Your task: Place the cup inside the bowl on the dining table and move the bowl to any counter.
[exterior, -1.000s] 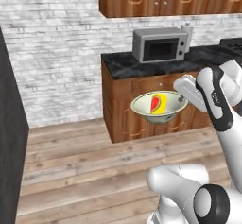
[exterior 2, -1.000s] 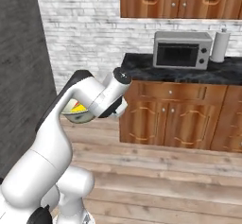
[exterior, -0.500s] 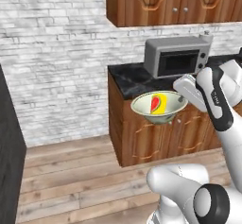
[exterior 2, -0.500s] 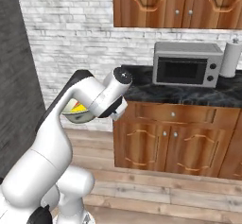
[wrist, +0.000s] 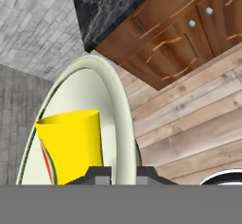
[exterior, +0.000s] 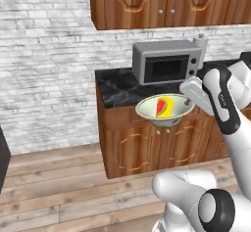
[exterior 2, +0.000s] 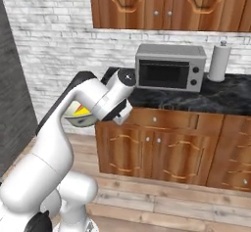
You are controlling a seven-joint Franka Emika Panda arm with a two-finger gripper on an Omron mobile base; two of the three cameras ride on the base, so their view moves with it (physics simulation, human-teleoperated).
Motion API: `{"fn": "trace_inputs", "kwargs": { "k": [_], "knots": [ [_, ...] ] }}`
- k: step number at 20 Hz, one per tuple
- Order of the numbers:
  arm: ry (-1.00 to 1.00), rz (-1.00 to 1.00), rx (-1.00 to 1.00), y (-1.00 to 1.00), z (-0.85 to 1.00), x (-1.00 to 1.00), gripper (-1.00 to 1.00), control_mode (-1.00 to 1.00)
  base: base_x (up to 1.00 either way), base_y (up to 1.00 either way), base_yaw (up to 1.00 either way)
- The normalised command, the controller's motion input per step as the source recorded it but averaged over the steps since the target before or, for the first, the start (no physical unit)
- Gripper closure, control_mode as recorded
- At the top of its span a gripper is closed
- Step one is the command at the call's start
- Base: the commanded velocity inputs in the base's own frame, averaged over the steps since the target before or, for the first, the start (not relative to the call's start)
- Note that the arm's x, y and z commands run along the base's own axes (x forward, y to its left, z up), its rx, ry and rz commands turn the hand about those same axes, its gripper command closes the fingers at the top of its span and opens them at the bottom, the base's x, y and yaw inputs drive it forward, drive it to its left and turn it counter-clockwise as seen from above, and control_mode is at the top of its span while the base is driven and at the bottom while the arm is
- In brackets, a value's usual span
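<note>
Fingers (wrist: 119, 173) pinching bowl (exterior: 164, 111) rim, cup (exterior: 164, 107) inside; counter (exterior: 117, 86) beyond, microwave (exterior: 166, 62) atop.

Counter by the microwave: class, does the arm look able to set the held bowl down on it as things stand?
Probably yes: the bowl, cup inside, hangs before the counter, whose near stretch beside the microwave is bare.

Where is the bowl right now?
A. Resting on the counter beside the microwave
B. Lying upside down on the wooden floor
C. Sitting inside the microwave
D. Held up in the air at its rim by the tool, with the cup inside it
D: the bowl hangs in front of the counter, its rim pinched by the tool, with the cup inside.
</note>
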Motion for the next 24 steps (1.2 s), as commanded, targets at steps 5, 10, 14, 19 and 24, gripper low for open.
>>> {"fn": "trace_inputs", "kwargs": {
  "k": [5, 10, 14, 19, 24],
  "knots": [
    [0.00, 0.00, 0.00, 0.00, 0.00, 0.00, 1.00, 1.00, -0.17, -1.00, 0.09],
    [0.00, 0.00, 0.00, 0.00, 0.00, 0.00, 1.00, 1.00, 0.00, -1.00, 0.09],
    [0.00, 0.00, 0.00, 0.00, 0.00, 0.00, 1.00, 1.00, 0.54, -0.93, 0.06],
    [0.00, 0.00, 0.00, 0.00, 0.00, 0.00, 1.00, 1.00, 0.98, -0.70, 0.01],
    [0.00, 0.00, 0.00, 0.00, 0.00, 0.00, 1.00, 1.00, 1.00, -0.03, 0.00]
  ]
}}
